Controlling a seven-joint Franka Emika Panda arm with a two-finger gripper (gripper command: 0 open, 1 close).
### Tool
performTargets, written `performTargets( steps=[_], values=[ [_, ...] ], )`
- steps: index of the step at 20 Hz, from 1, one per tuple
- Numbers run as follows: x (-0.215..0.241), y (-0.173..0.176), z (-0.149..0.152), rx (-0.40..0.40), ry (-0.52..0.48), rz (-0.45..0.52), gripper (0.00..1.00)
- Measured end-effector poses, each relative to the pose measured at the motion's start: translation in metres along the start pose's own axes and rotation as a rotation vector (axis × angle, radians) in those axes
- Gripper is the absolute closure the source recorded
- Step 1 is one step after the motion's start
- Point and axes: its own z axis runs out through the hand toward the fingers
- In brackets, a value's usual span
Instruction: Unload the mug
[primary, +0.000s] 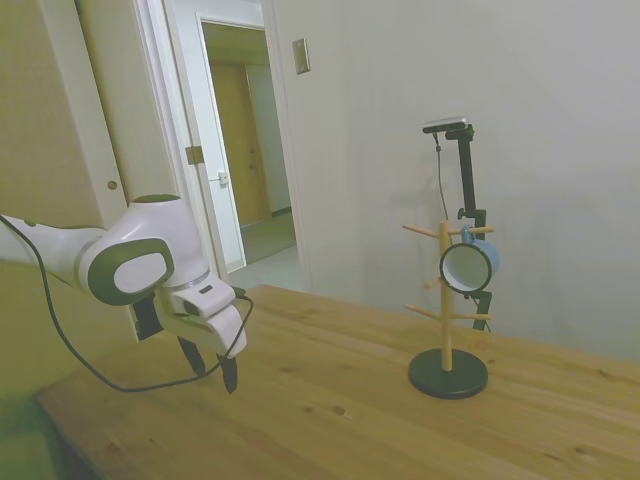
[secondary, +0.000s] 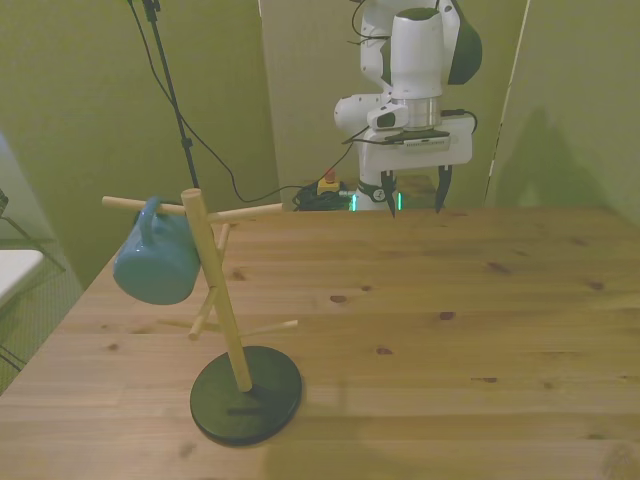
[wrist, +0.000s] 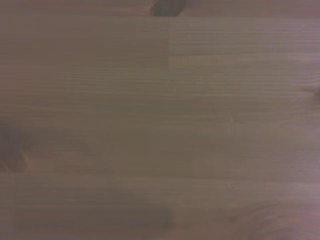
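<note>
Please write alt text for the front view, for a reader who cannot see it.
A blue mug hangs by its handle on a wooden mug tree at the front view's left. The open gripper is far away, above the table's far edge.

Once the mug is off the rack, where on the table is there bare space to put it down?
Bare wood runs from the rack's round base across to the front view's right edge of the table, and also between the base and the open tool. It is crowded only at the rack, where the mug hangs among the pegs.
</note>
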Motion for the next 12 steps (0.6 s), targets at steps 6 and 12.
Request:
performTargets(
  steps=[6, 12],
  values=[
    [0.002, 0.0, 0.001, -0.003, -0.002, -0.001, 0.0],
    [0.026, -0.001, -0.002, 0.011, -0.007, -0.01, 0.0]
  ],
)
